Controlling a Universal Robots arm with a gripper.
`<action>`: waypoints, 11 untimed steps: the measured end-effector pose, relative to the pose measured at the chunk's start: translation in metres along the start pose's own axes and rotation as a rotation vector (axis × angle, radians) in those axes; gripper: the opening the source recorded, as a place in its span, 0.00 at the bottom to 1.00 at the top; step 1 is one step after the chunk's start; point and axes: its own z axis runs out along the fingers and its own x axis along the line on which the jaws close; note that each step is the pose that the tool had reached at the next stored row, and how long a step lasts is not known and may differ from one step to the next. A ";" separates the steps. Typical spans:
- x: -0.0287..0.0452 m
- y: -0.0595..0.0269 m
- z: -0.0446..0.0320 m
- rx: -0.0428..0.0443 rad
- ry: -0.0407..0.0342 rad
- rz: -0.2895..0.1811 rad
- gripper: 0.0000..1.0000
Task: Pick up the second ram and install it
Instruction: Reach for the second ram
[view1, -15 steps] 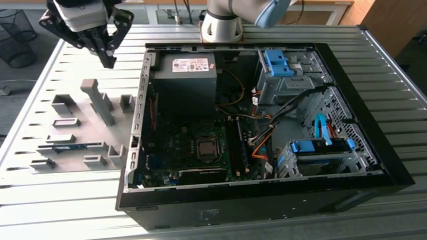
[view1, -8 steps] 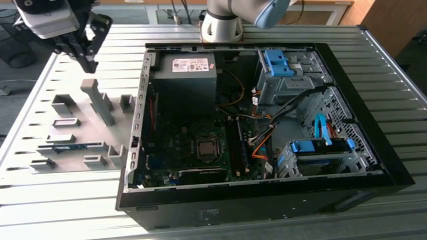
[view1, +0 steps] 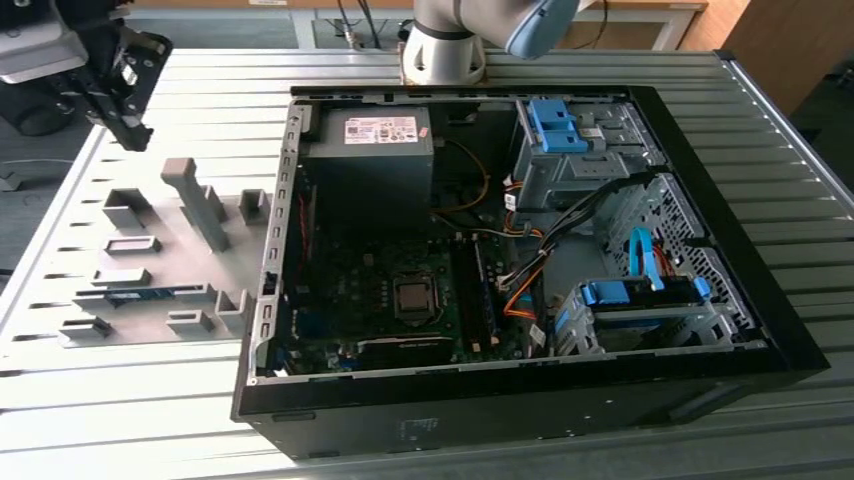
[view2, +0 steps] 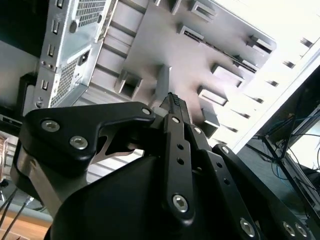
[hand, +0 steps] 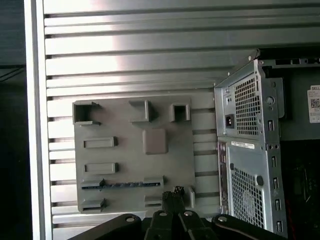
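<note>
Exterior view, gripper: the gripper (view1: 134, 135) hangs above the far end of the grey fixture plate (view1: 80, 215), carrying nothing.
Exterior view, second ram: the second ram (view1: 140, 295) stands on edge in a holder near the plate's near side, well apart from the gripper. Its long axis runs along the exterior view's left-right, roughly crosswise to the black motherboard slots (view1: 478, 295) in the open computer case (view1: 747, 250).
First wrist view, second ram: the second ram (hand: 122, 184) shows as a dark blue strip, one end pointing toward the case wall (hand: 247, 150).
Second wrist view, fingers: the fingers (view2: 172, 102) sit pressed together and empty, aimed at the plate.
Step in hand, as judged: the approach. The fingers should part before descent, meet the stick mid-length across its thin faces, and lift straight up.
</note>
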 end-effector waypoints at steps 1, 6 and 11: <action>0.0042 -0.0004 0.0000 0.0000 0.0000 0.000 0.10; 0.0242 -0.0039 0.0000 -0.0001 0.0000 0.000 0.10; 0.0395 -0.0093 0.0002 -0.0001 0.0000 0.000 0.10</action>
